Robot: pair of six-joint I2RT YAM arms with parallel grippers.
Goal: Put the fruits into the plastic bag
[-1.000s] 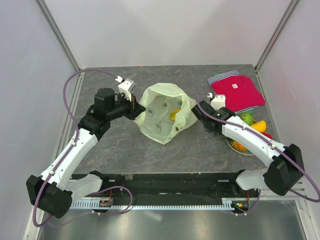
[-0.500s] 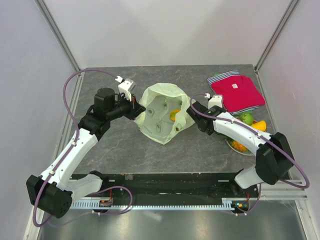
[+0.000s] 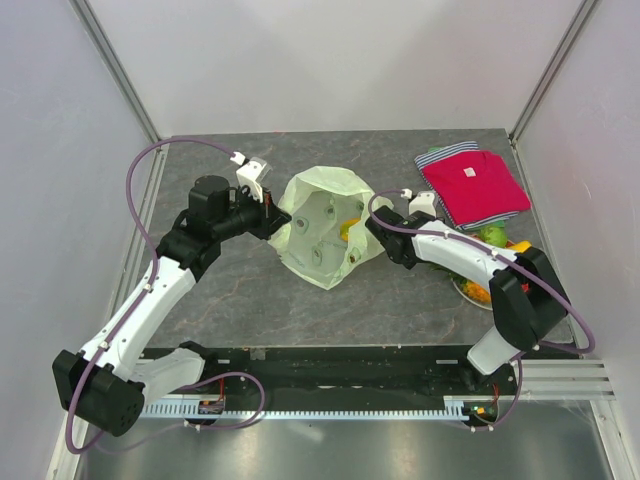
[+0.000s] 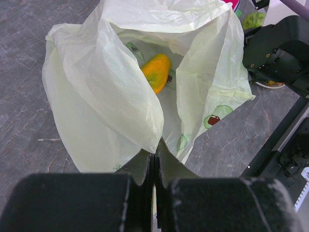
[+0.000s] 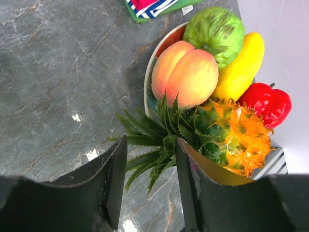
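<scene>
The pale-green plastic bag (image 3: 322, 228) lies open at mid-table, and my left gripper (image 4: 155, 145) is shut on its near rim. An orange-yellow fruit (image 4: 155, 72) rests inside it. On the plate (image 5: 148, 82) at the right lie the pineapple (image 5: 231, 135), peach (image 5: 186, 72), green fruit (image 5: 215, 29), yellow piece (image 5: 239, 65) and red piece (image 5: 265, 104). My right gripper (image 5: 150, 141) is open, holding nothing. In its wrist view the pineapple's green crown (image 5: 164, 130) shows between the fingers, behind them. Whether they touch it I cannot tell.
A folded red shirt (image 3: 475, 185) lies at the back right, just beyond the plate (image 3: 468, 295). The right forearm (image 3: 460, 255) crosses over most of the plate in the top view. Cage walls close in the table's sides and back.
The right arm's wrist has swung left, closer to the bag's right side, and its jaws have narrowed. The left arm and the bag have not moved.
</scene>
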